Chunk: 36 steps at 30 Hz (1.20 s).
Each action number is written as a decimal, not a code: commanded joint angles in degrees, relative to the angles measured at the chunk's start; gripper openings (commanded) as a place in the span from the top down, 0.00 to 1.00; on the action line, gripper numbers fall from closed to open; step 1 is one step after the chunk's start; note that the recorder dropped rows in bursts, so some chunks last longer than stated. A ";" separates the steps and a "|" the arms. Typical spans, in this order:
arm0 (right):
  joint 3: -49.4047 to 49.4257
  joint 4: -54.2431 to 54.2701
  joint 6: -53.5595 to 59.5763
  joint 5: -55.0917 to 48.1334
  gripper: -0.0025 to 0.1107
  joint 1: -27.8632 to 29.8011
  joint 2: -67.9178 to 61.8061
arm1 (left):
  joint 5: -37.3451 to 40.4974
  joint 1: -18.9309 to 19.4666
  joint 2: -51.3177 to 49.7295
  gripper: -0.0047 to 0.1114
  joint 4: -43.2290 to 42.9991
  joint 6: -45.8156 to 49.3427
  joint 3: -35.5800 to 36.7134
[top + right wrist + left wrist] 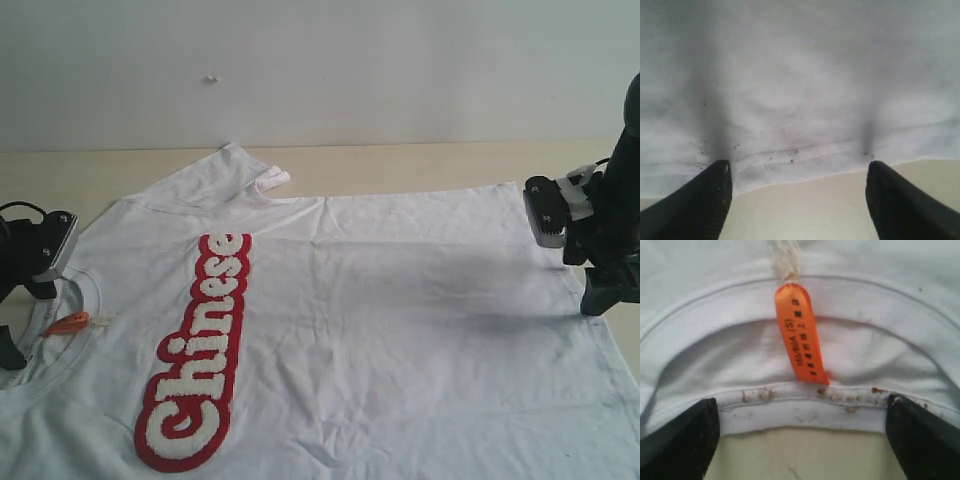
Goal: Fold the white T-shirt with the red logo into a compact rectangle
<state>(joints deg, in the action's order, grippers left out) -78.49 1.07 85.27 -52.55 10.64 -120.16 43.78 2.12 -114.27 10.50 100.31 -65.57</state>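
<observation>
The white T-shirt [400, 310] lies spread flat on the table, neck to the left and hem to the right. The red logo [195, 355] runs along the chest. My left gripper [20, 310] [802, 402] stands open at the ribbed collar [805, 412], one finger at either side of the collar's edge, just short of the orange neck tag [800, 335] [70, 322]. My right gripper [600, 275] [798, 165] is open over the stitched hem [790, 160], its fingertips [715, 190] at the fabric's edge with nothing between them.
The pale wooden table [420, 165] [800, 455] [805, 210] shows bare beyond the shirt at the back and under both grippers. The far sleeve [235, 170] lies partly bunched near the back edge. A white wall rises behind the table.
</observation>
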 commanded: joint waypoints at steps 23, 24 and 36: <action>-0.30 0.47 0.09 0.21 0.35 0.01 -4.58 | -0.53 -0.03 -0.24 0.22 0.91 -0.07 0.03; -0.30 0.47 0.09 0.33 0.35 0.01 -4.58 | -0.63 -0.03 -0.24 0.22 0.91 -0.07 0.03; -0.30 0.47 0.09 0.33 0.35 0.01 -4.58 | -0.74 -0.03 -0.24 0.22 0.91 0.34 0.03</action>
<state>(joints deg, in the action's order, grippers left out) -79.27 1.48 85.27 -53.06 10.64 -122.95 43.78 2.12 -114.27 10.59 100.31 -65.57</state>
